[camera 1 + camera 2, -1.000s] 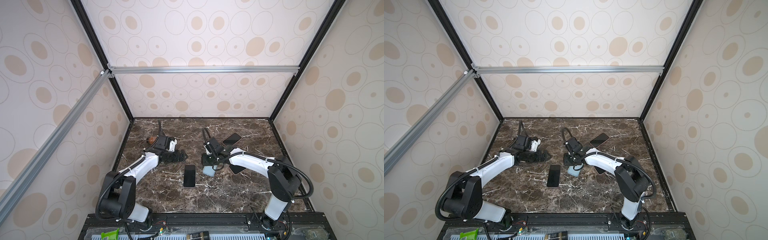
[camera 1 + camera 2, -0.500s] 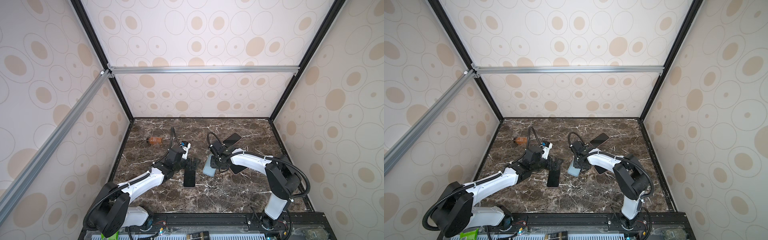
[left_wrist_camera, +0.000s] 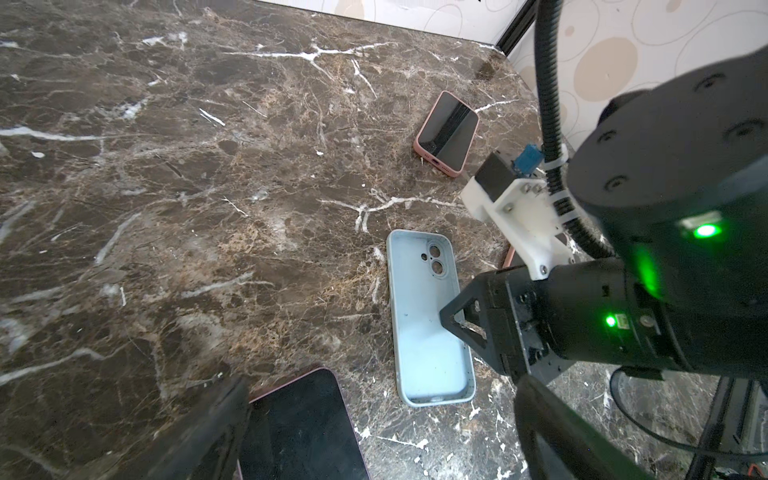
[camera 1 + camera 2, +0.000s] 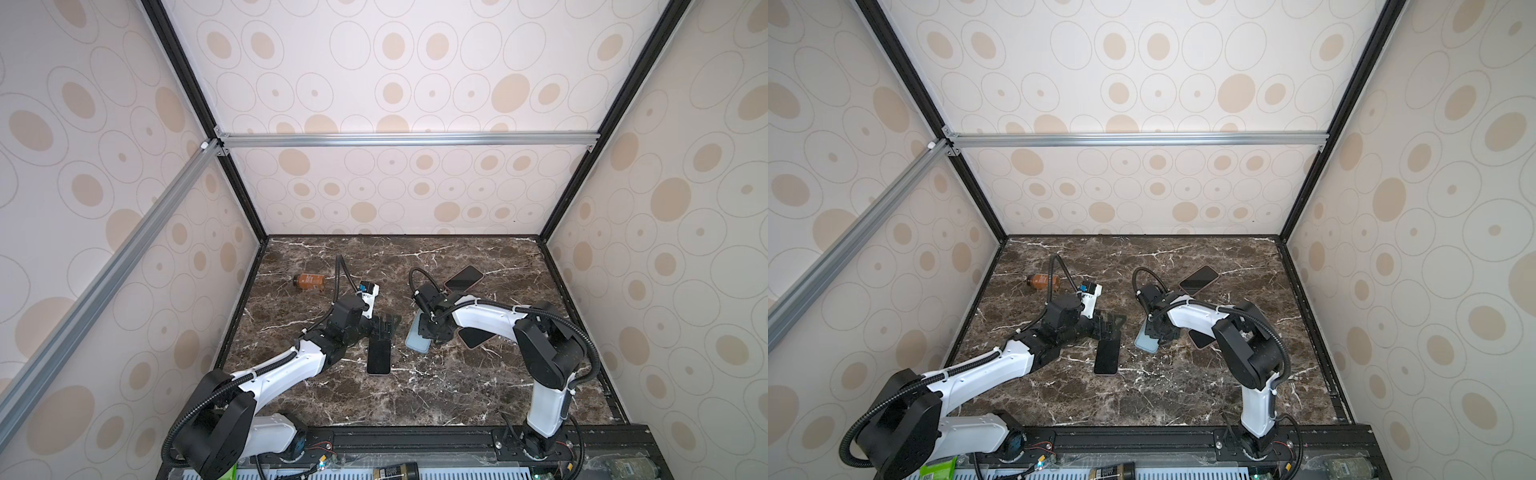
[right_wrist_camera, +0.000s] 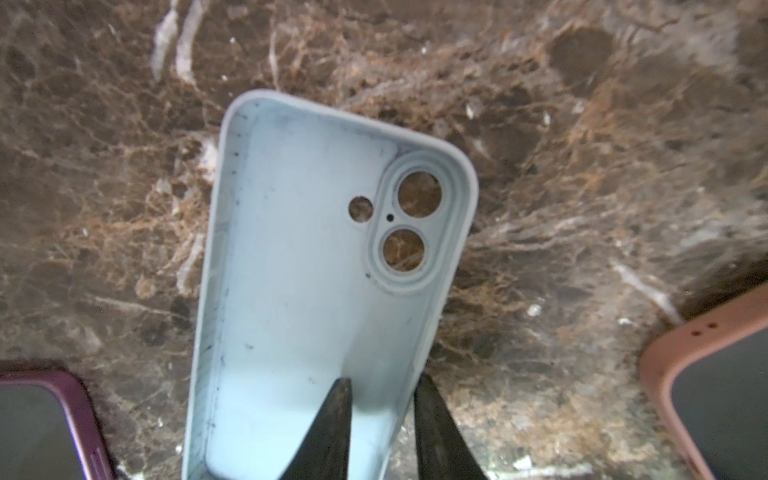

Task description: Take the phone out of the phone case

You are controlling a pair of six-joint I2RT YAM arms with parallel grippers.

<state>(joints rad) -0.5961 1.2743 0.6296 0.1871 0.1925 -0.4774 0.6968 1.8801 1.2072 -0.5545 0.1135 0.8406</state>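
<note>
The light blue phone case [image 4: 417, 338] [image 4: 1144, 338] lies empty and open side up on the marble table [image 4: 415, 399]. Its camera holes show in the right wrist view [image 5: 311, 249] and the left wrist view [image 3: 428, 324]. My right gripper [image 5: 382, 380] [image 4: 430, 332] straddles one long wall of the case. One finger is inside with a gap to the wall, the other outside. The phone [image 4: 378, 353] [image 4: 1105, 355] [image 3: 299, 428] [image 5: 41, 428], black screen up with a purple rim, lies left of the case. My left gripper [image 3: 382, 386] [image 4: 384, 328] hangs wide open over its far end.
A pink-cased phone [image 4: 464, 278] [image 3: 448, 133] lies at the back right. Another pink-cased phone [image 4: 473, 336] [image 5: 723, 395] sits under the right arm. A brown bottle [image 4: 309, 281] [image 4: 1044, 281] lies at the back left. Patterned walls enclose the table.
The left arm has shifted a little to the right and up, and its open gripper now hangs over the phone's far end. The right gripper stays at the case.
</note>
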